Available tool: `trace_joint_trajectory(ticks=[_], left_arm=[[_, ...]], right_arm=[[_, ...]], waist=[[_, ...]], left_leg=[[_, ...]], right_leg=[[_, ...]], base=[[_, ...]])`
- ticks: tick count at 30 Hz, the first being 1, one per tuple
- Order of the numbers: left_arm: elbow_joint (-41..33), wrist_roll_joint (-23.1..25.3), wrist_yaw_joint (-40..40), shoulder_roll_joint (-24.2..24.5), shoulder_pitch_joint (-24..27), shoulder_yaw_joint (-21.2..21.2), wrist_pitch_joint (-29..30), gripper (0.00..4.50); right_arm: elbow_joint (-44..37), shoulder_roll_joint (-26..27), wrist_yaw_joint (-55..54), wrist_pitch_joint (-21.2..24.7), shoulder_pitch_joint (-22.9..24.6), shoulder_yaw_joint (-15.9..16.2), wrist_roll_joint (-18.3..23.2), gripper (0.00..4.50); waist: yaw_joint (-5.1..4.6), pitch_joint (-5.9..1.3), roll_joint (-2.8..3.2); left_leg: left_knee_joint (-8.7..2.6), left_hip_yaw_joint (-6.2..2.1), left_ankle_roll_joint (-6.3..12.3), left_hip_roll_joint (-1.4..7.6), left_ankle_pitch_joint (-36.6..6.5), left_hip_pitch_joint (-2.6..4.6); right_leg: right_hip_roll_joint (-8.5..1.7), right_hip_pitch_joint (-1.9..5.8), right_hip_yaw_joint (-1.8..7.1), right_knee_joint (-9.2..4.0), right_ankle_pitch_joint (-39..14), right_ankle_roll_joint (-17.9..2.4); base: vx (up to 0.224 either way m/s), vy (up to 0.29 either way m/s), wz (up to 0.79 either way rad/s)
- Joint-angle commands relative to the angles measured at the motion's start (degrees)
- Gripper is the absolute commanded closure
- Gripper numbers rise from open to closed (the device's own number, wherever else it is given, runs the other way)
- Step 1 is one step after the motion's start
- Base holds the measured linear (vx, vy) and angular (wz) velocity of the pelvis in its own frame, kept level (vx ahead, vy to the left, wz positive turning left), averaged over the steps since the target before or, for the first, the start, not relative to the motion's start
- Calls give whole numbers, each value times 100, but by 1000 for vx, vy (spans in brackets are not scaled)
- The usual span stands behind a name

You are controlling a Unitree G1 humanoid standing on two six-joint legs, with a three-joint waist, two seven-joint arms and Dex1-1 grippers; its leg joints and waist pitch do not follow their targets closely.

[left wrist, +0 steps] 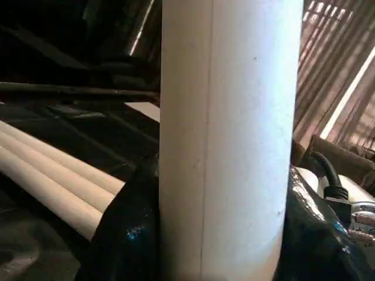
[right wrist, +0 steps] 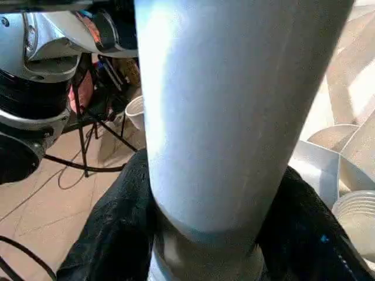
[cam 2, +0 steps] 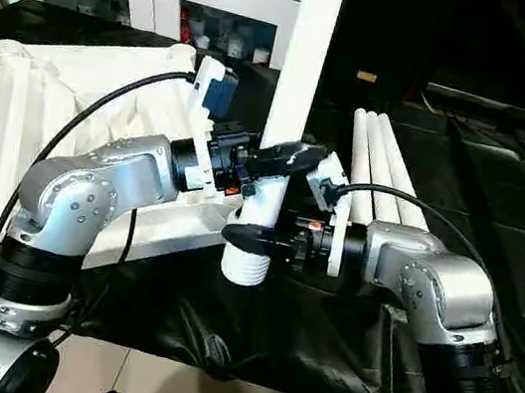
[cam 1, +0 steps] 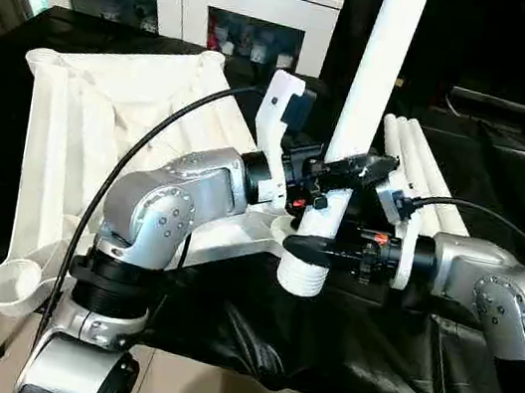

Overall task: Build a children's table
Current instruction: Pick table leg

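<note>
Tabletop (cam 1: 102,129) lies underside-up on the black counter (cam 2: 463,200), toward robot's left. 3 spare legs (cam 2: 378,166) lie side by side near the right arm. 4th leg (cam 1: 361,122) stands near-upright, ribbed end down, just off the top's near corner. Left gripper (cam 1: 343,170) jaws clamp it higher up; right gripper (cam 1: 319,251) jaws clamp it just above the ribs. Risk: two grips twisting against each other could tilt the leg, so the end misses the socket or jams.
</note>
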Motion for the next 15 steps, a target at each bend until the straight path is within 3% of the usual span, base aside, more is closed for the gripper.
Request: trace_joint_trajectory(ticks=[1, 8, 11, 14, 15], left_arm=[[-186, -191, -184, -40, -27, -119, 35, 261], [-208, -116, -186, 1, 0, -189, 35, 261], [-103, 5, -56, -12, -22, -171, -8, 192], [-78, -92, -47, -86, -37, -19, -76, 189], [-32, -155, 54, -220, -94, 200, -282, 174]], right_arm=[[63, 4, -5, 50, 10, -65, -2, 257], [70, 11, -21, 69, 16, -80, 68, 260], [58, 16, -23, 70, 32, -94, 73, 260], [59, 37, -48, 59, 49, -119, 74, 260], [40, 61, -82, 62, 75, -153, 94, 260]], waist=[[6, -426, -108], [5, -434, -104], [7, -429, -104], [9, -435, -93], [17, -434, -48]], left_leg=[[-306, -16, 127, 134, -415, 151], [-302, -18, 143, 134, -374, 153], [-304, -16, 139, 135, -392, 153], [-301, -20, 128, 136, -387, 153], [-301, -26, 116, 135, -393, 151]], right_leg=[[-387, 278, 217, -429, 76, -1230], [-384, 278, 216, -417, 157, -1250], [-383, 277, 217, -418, 127, -1249], [-384, 280, 216, -421, 156, -1264], [-387, 278, 215, -417, 175, -1280]], base=[[0, 0, 0], [0, 0, 0], [0, 0, 0], [0, 0, 0], [0, 0, 0]])
